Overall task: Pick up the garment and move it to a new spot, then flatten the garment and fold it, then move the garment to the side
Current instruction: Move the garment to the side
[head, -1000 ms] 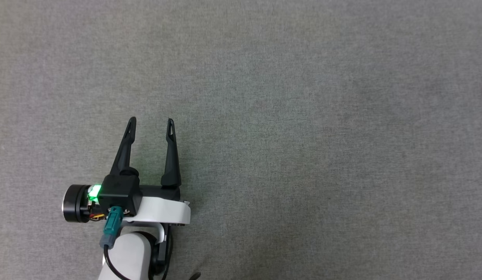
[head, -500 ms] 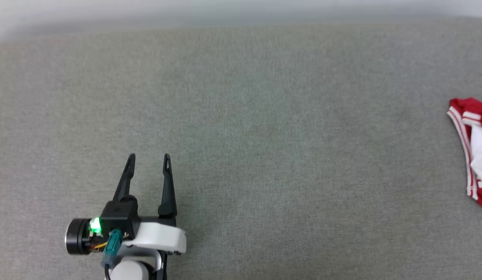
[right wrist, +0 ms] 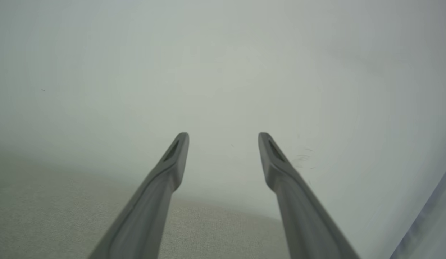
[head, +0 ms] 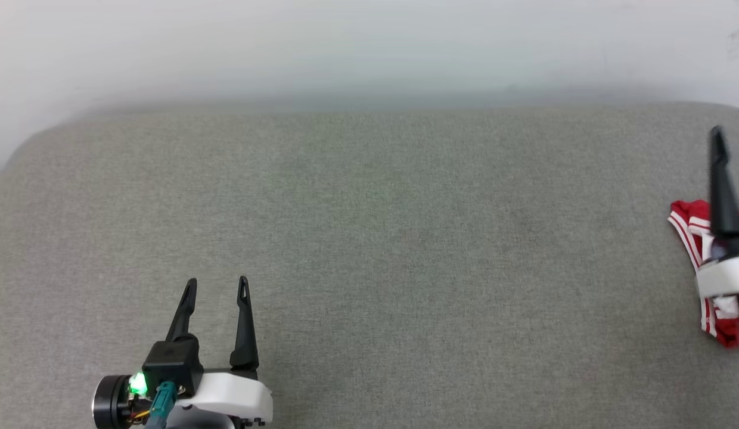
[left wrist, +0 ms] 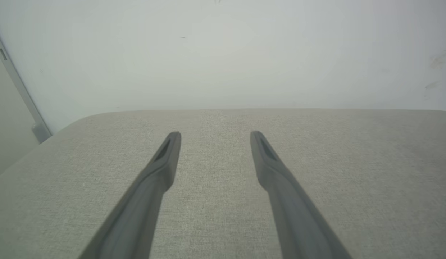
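The garment (head: 685, 226) lies way over at 3 o'clock on the big grey cushion (head: 369, 238), right at the edge of what I can see from the head view. It is red with white stripes along the trim. It looks soft and light, so I think it will flop and sag when it is lifted, and it will not slip much on the fuzzy cushion. A good place to pinch it, I think, is the thick striped trim at its 9 o'clock edge, where the cloth is doubled up and will not slide out. The left gripper (head: 216, 283) sits down at 7 o'clock, well apart from the garment. Its two fingers are spread wide with nothing between them, just bare cushion. The right gripper (right wrist: 223, 135) is spread wide too and has hold of nothing. One of its fingers (head: 722, 190) pokes up at 3 o'clock, in front of the garment. A lot is hard to see. Most of the garment is cut off by the edge or hidden behind that finger and the white band on the wrist, so I cannot tell if it is folded neatly or bunched up. The right wrist view looks at the pale wall (right wrist: 223, 72) and not at the garment.
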Tool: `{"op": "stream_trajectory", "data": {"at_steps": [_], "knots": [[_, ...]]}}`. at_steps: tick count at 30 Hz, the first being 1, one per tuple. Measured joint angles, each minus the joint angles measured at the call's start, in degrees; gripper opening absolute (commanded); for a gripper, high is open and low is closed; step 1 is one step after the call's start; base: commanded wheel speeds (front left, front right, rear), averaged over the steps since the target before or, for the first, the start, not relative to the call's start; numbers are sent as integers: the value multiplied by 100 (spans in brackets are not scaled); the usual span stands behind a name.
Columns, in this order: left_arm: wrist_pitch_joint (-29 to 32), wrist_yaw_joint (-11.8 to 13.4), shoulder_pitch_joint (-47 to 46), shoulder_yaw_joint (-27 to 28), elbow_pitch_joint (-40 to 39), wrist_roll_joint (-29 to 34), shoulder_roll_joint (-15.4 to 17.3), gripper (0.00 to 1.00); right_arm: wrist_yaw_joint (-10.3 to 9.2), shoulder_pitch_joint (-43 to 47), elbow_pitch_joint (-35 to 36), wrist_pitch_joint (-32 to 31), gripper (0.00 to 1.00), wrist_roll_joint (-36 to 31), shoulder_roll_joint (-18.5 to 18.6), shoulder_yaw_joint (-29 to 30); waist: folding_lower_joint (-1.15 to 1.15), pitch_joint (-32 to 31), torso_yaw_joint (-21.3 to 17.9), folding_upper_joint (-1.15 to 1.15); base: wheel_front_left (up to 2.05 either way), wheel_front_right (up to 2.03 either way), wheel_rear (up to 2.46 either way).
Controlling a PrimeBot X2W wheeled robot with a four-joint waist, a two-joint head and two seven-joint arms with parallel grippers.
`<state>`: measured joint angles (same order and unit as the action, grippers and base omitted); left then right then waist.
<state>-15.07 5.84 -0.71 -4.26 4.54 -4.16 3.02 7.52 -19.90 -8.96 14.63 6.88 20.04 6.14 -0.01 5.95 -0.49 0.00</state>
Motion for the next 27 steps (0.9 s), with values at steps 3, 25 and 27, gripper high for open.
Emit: {"op": "stream_trajectory", "data": {"at_steps": [3, 25, 27], "knots": [[0, -33, 75, 60, 43, -15, 11, 100, 0, 397, 350, 21, 100, -53, -454, -107, 0, -150, 63, 0, 0, 0, 0], [0, -227, 371, 122, 146, -58, 12, 100, -1, 2158, 625, 42, 100, 176, -1483, -176, 0, -651, 184, 0, 0, 0, 0], [0, -234, 396, 125, 143, -60, 12, 100, -1, 2284, 669, 42, 100, 182, -1518, -149, 1, -683, 191, 0, 0, 0, 0]]}}
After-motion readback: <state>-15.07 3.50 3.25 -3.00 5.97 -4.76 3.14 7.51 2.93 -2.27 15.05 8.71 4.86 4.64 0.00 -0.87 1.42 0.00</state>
